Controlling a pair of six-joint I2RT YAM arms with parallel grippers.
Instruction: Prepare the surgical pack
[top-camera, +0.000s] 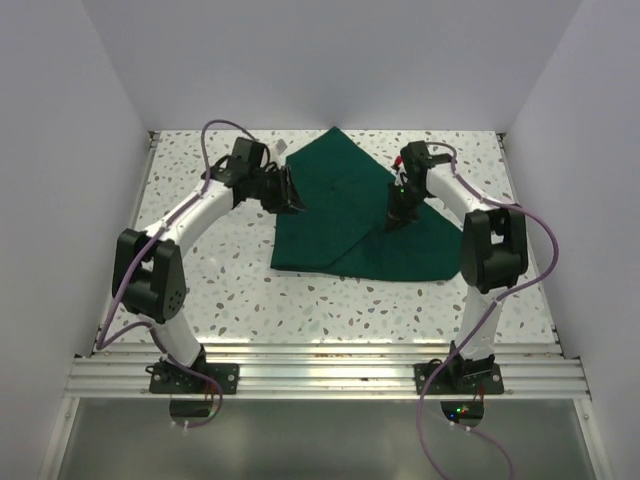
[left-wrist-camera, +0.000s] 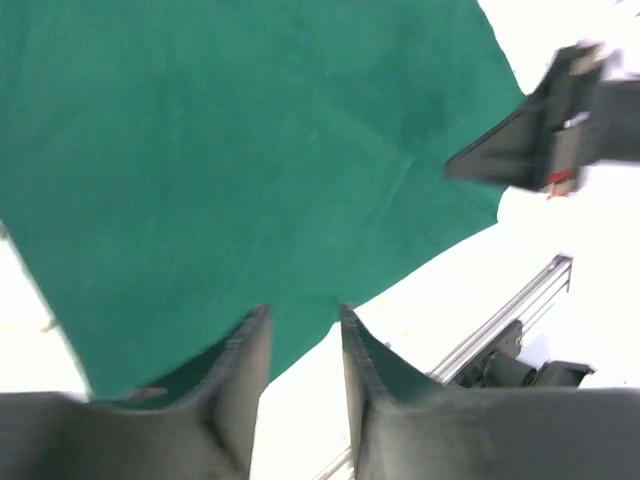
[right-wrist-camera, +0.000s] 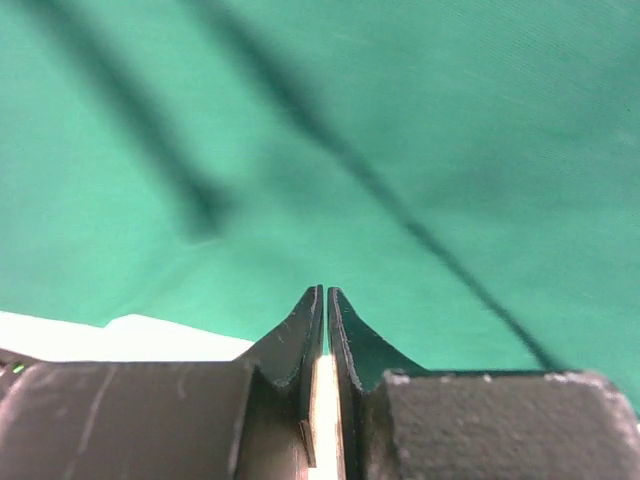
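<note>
The surgical pack shows only as a dark green cloth drape (top-camera: 340, 205) lying on the speckled table, partly folded, with one corner pointing to the far edge. No tray, instruments or gauze show. My left gripper (top-camera: 291, 192) stands open at the drape's left edge. In the left wrist view its fingers (left-wrist-camera: 303, 312) frame the edge of the drape (left-wrist-camera: 250, 150) with nothing between them. My right gripper (top-camera: 396, 222) points down over the drape's right half. Its jaws (right-wrist-camera: 326, 290) are shut, with only green cloth (right-wrist-camera: 400, 120) beyond the tips and nothing gripped.
White walls close in the table on the left, right and far sides. An aluminium rail (top-camera: 320, 365) carrying both arm bases runs along the near edge, and it also shows as a rail (left-wrist-camera: 510, 310) in the left wrist view. Purple cables (top-camera: 215, 135) loop off both arms.
</note>
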